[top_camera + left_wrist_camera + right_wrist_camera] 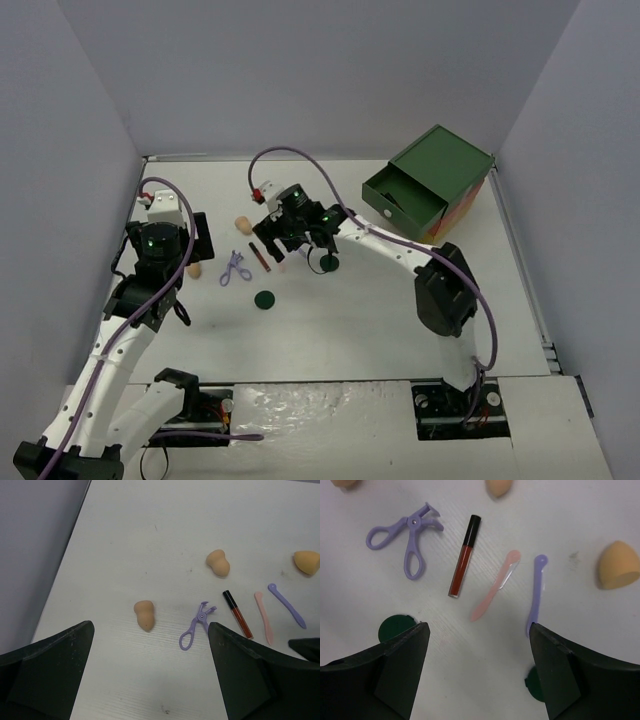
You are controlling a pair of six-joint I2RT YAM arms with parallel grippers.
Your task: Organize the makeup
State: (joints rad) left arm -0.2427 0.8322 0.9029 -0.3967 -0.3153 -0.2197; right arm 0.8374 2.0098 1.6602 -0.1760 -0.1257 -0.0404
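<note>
- curler [405,535], tube [464,557], short spatula [495,585] and long spatula [536,592] lay in a row, left to right, on the desk [485,655]
- drawer chest [430,185] stood back right

My right gripper [479,627] shows matt black plastic fingers [395,675]. White tabletop [560,515] below, matt, finely grained. Tan egg-shaped foam sponge [617,565], dull and soft-looking. Lilac scissor-shaped plastic tool [413,524], smooth. Dark red tube with black cap [464,557], glossy.

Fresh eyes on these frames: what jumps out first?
The right gripper hangs open over a loose row of makeup left of the table's middle: lilac scissor-like tool, dark red stick, pink stick and lilac stick, with tan sponges around. At the back right, the green drawer chest sits with its drawer pulled out.
</note>
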